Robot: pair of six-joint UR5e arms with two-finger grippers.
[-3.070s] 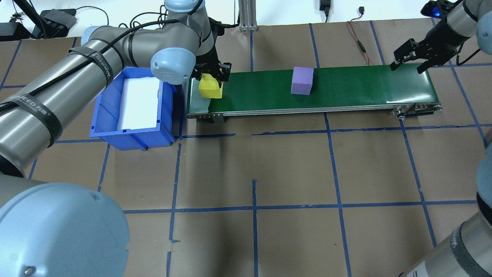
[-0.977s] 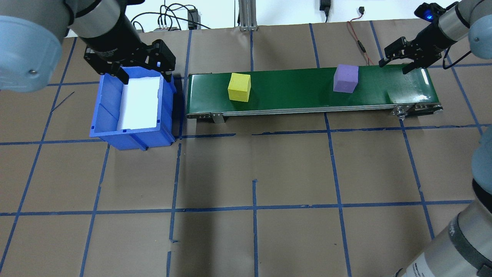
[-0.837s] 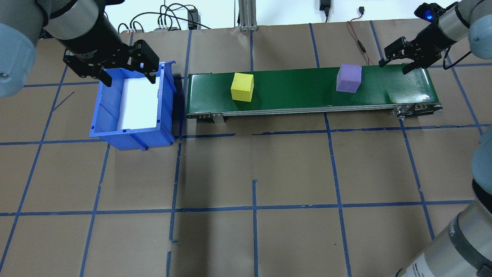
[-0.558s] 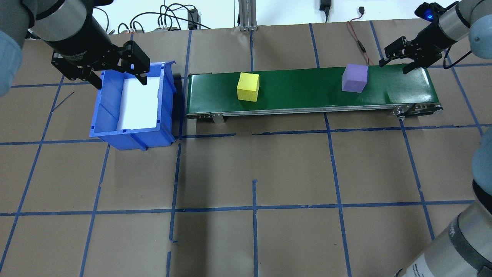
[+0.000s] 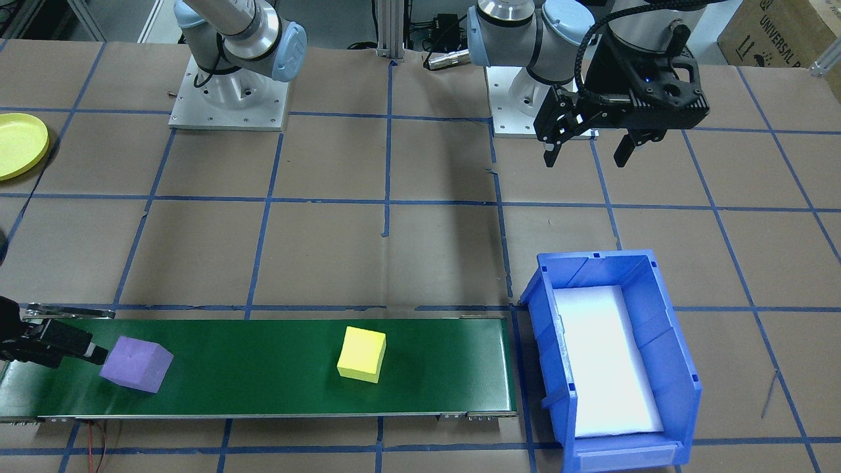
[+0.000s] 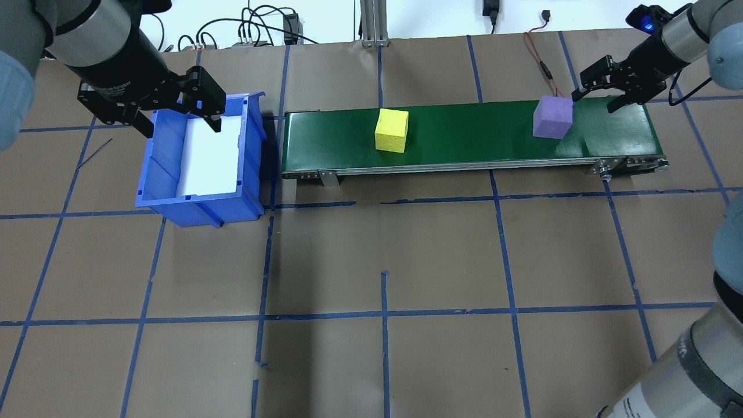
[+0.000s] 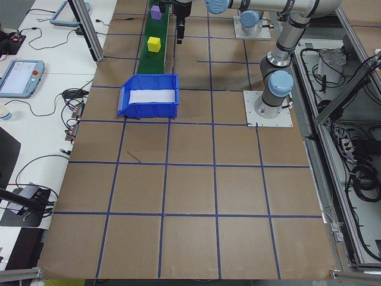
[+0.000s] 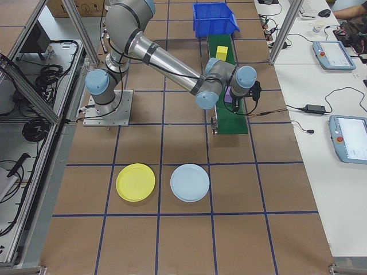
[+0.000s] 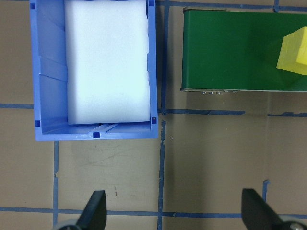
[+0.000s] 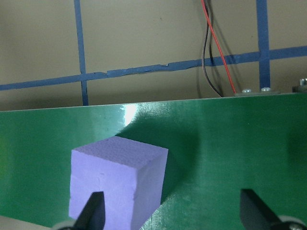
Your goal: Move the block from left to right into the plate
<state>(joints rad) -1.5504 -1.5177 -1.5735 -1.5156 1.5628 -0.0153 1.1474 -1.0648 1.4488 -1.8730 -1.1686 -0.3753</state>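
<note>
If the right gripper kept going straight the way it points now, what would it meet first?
Most likely the purple block. The right gripper is open and angled down at the green belt, and the block sits just ahead, overlapping one finger's line. Depth is unclear, so it may clip the block's corner.

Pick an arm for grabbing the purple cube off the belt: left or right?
Right. The right gripper hangs open at the conveyor belt's end, with the purple cube right beside it. The left gripper is open too, but over the blue bin at the other end.
</note>
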